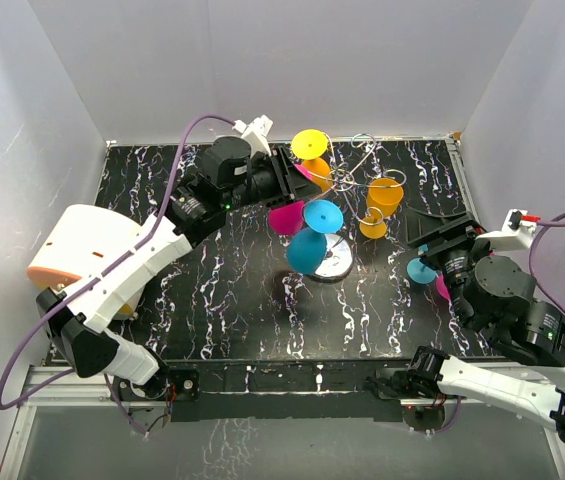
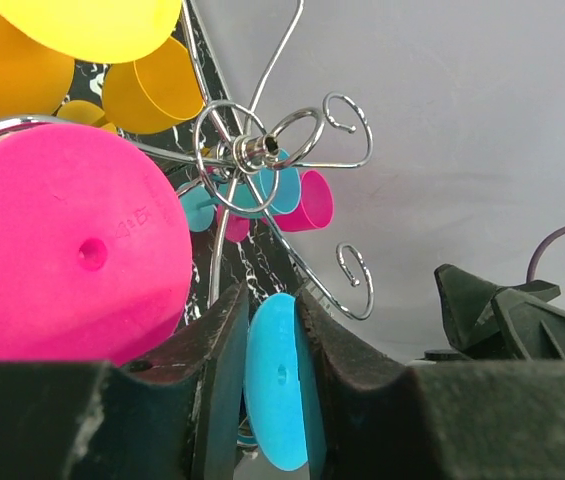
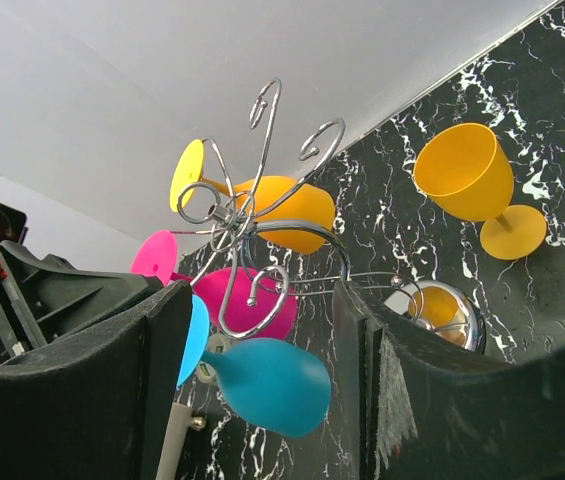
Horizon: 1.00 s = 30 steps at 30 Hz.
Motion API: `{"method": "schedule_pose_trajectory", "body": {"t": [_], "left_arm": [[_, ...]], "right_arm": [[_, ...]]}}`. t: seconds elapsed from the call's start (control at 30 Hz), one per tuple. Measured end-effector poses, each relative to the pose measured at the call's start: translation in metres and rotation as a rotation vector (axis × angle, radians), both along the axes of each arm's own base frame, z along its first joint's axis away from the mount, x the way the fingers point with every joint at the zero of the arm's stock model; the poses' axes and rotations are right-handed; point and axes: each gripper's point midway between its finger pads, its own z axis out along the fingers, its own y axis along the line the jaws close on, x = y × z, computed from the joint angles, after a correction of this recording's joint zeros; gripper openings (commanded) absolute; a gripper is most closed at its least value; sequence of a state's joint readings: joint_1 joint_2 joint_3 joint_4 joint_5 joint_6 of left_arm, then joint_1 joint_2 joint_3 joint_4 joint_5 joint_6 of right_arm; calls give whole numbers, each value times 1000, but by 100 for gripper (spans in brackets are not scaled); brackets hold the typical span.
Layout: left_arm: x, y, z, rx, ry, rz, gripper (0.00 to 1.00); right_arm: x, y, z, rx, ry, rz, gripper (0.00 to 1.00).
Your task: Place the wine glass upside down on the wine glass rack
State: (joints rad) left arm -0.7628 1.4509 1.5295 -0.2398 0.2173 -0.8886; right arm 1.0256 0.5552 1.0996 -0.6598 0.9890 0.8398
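White-walled bay, black marbled table (image 1: 222, 300): blue wine glass (image 1: 307, 250) hanging bowl-down on the wine glass rack (image 1: 339, 262).
Rack stands just toward 3 o'clock of the table's middle. Left fingers (image 2: 212, 390), at its 11 o'clock, are narrowly parted, the glass's foot (image 2: 277, 385) apparently between them; contact cannot be told. Right fingers (image 3: 82, 390), at 3 o'clock, gape empty. Glass looks light, stiff, slick plastic, best taken by foot rim or stem.

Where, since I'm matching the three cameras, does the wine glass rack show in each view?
Top external: the wine glass rack stands mid-table.
Left wrist: its hub sits upper centre, above the left fingers.
Right wrist: its hub sits left of centre, between the right fingers.
Shared landmark: the yellow glass foot hung on it.
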Motion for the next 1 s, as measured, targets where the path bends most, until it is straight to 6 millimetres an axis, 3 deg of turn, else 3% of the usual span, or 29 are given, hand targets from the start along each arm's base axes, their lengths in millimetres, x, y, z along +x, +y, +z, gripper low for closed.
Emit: {"method": "schedule_pose_trajectory", "body": {"t": [0.23, 0.43, 0.57, 0.77, 0.93, 1.0], "left_arm": [[6, 12, 13, 52, -66, 45, 43], [8, 29, 28, 95, -150, 89, 53], [3, 48, 43, 125, -229, 121, 60], [-13, 110, 67, 178, -397, 269, 67], [-24, 165, 64, 250, -470, 423, 69], [-25, 177, 57, 280, -475, 457, 70]], "right_arm": [[-1, -1, -10, -41, 32, 1, 57], [-3, -4, -35, -116, 119, -13, 57], [-3, -5, -51, -207, 186, -31, 64], [5, -2, -72, -397, 289, -81, 74], [11, 2, -88, -495, 342, -113, 74], [10, 1, -92, -502, 355, -121, 74]]}}
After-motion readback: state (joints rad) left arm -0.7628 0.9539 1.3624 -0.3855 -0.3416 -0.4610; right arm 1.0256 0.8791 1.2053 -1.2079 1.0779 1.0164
